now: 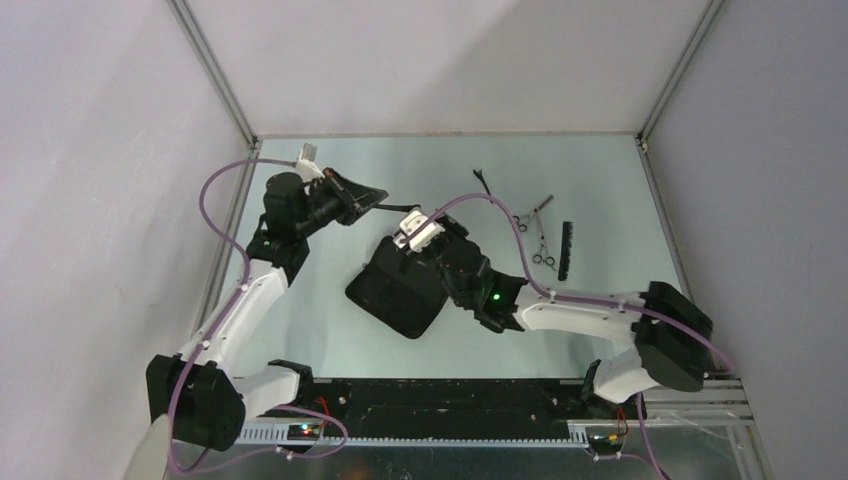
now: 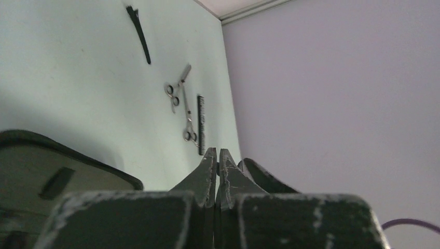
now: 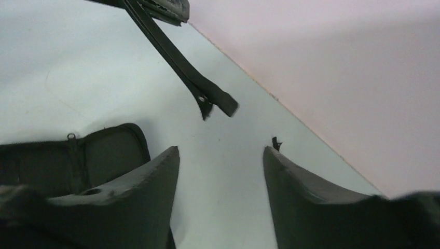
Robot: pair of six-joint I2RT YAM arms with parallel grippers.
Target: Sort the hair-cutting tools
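My left gripper (image 1: 368, 196) is shut on a thin black clip (image 1: 402, 207), held above the table; its fingertips (image 2: 218, 153) are pressed together. The clip hangs in the right wrist view (image 3: 181, 67) just ahead of my right gripper (image 3: 220, 151), which is open and empty. That gripper (image 1: 412, 232) hovers over the far edge of the open black zip case (image 1: 395, 290). On the table to the right lie another black clip (image 1: 483, 182), two silver scissors (image 1: 533, 214) (image 1: 543, 251) and a black comb (image 1: 566, 250). They also show in the left wrist view: the clip (image 2: 140, 33), the scissors (image 2: 176, 93) (image 2: 188, 124) and the comb (image 2: 201, 124).
The zip case lies open in the middle of the table (image 1: 330, 340), showing in the left wrist view (image 2: 52, 166) and the right wrist view (image 3: 62, 161). Grey walls and metal frame posts (image 1: 215, 70) close the table at the back and sides.
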